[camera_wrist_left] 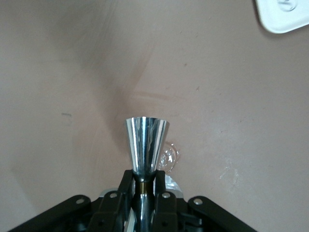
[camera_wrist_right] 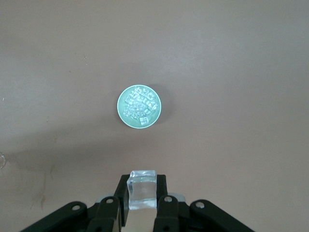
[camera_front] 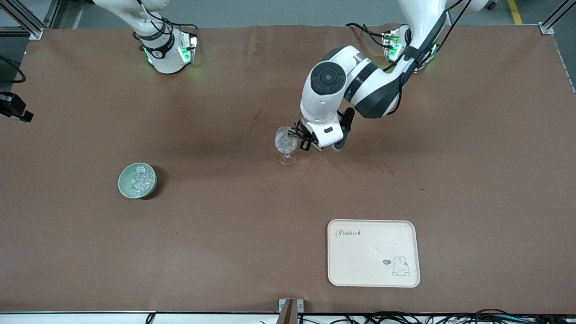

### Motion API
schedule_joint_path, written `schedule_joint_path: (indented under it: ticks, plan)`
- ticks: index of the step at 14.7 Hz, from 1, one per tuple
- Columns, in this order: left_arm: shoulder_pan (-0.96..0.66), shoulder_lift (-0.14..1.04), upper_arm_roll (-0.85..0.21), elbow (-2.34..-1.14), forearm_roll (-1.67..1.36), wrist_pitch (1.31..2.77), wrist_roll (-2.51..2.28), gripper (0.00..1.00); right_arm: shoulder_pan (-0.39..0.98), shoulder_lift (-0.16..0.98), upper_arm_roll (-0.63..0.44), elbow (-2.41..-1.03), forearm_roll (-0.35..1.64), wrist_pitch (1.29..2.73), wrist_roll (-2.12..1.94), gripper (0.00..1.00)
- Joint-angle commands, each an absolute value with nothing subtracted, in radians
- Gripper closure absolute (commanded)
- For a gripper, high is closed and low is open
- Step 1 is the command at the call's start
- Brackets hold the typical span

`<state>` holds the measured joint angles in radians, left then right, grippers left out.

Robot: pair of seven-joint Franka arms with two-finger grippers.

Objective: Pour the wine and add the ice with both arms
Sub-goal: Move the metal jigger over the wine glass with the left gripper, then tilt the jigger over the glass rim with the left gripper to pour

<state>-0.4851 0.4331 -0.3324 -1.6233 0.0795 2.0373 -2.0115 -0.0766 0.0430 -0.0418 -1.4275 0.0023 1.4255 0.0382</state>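
A stemmed glass [camera_front: 286,145] stands mid-table with glittering clear pieces in its bowl; part of it shows in the left wrist view [camera_wrist_left: 170,157]. My left gripper [camera_front: 300,137] [camera_wrist_left: 143,177] is beside the glass's rim, shut on the narrow waist of a shiny metal measuring cup [camera_wrist_left: 146,140]. The ice [camera_front: 137,181] lies heaped in a green bowl [camera_front: 123,176] toward the right arm's end. My right gripper [camera_wrist_right: 142,194] shows partly at the left edge of the front view. It hangs high over the table near the bowl [camera_wrist_right: 139,107], shut on one clear ice cube [camera_wrist_right: 142,186].
A cream tray [camera_front: 373,253] with a rabbit print lies near the front camera, toward the left arm's end; its corner shows in the left wrist view [camera_wrist_left: 285,14].
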Motion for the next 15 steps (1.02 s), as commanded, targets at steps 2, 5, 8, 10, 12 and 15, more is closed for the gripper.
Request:
schedule_joint_path:
  ticks: [2,5,8,10,12,15]
  plan:
    - [-0.515,0.414,-0.33,-1.628,0.19,2.025,-2.088,1.0,-0.071,0.009,-0.048,-1.468,0.014,1.445,0.046,1.0]
    - [-0.541,0.416,-0.328,-1.628,0.26,2.002,-2.094,1.0,-0.071,0.009,-0.048,-1.466,0.014,1.445,0.046,1.0]
    - [-0.572,0.417,-0.33,-1.628,0.346,1.954,-2.095,1.0,-0.071,0.011,-0.048,-1.466,0.014,1.445,0.046,1.0]
    - [-0.586,0.417,-0.328,-1.628,0.388,1.944,-2.12,1.0,-0.071,0.011,-0.048,-1.466,0.014,1.445,0.046,1.0]
    - [-0.595,0.42,-0.33,-1.628,0.428,1.937,-2.131,1.0,-0.071,0.011,-0.048,-1.466,0.014,1.445,0.046,1.0]
    - [-0.624,0.425,-0.328,-1.628,0.442,1.937,-2.141,1.0,-0.071,0.011,-0.048,-1.466,0.014,1.445,0.046,1.0]
